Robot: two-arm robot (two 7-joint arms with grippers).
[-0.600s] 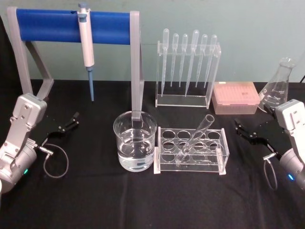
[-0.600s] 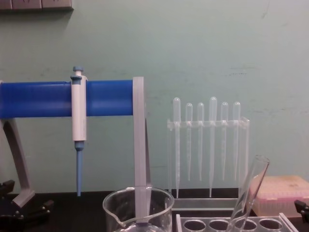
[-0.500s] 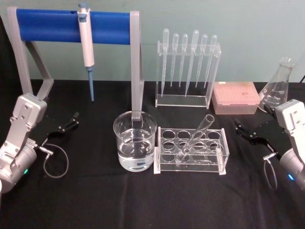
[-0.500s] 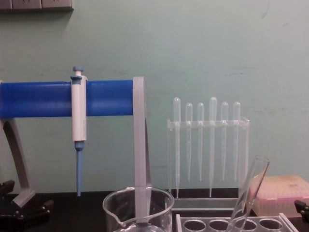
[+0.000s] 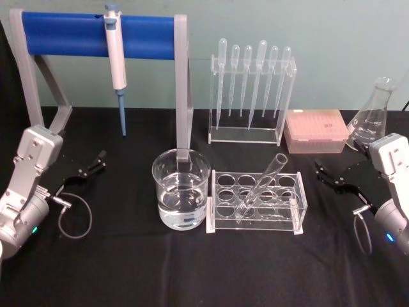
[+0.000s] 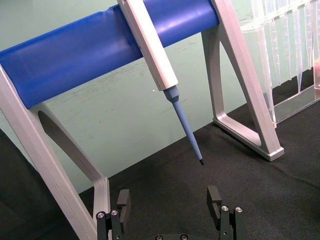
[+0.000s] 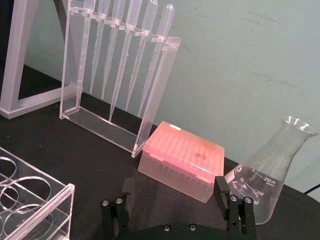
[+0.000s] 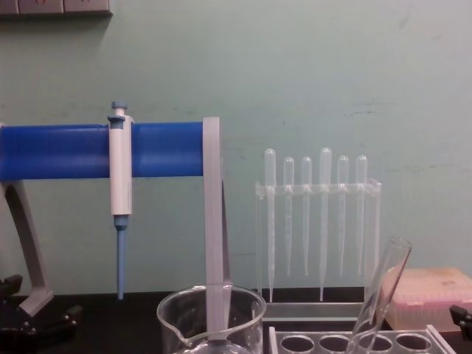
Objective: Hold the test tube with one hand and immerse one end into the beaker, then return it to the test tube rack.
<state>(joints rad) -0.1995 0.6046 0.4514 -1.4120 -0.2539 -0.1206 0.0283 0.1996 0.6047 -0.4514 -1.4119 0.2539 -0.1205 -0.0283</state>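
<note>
On black cloth (image 5: pixel 192 268), the test tube (image 5: pixel 262 185) is leaned in the rack (image 5: pixel 291 221) beside the beaker (image 5: pixel 181 182); left gripper (image 6: pixel 169 192) and right gripper (image 7: pixel 173 182) are spread open.

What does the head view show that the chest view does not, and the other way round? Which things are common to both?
Head view, not chest: the conical flask at far right, the lower half of the beaker, the whole test tube rack. Chest view, not head: grey wall plates at top left, the beaker's spout in profile. Both: the test tube leaning in the rack, the blue-and-white pipette, the plastic pipettes, the pink box, and the left gripper and right gripper parked at either side of the table, jaws open.
</note>
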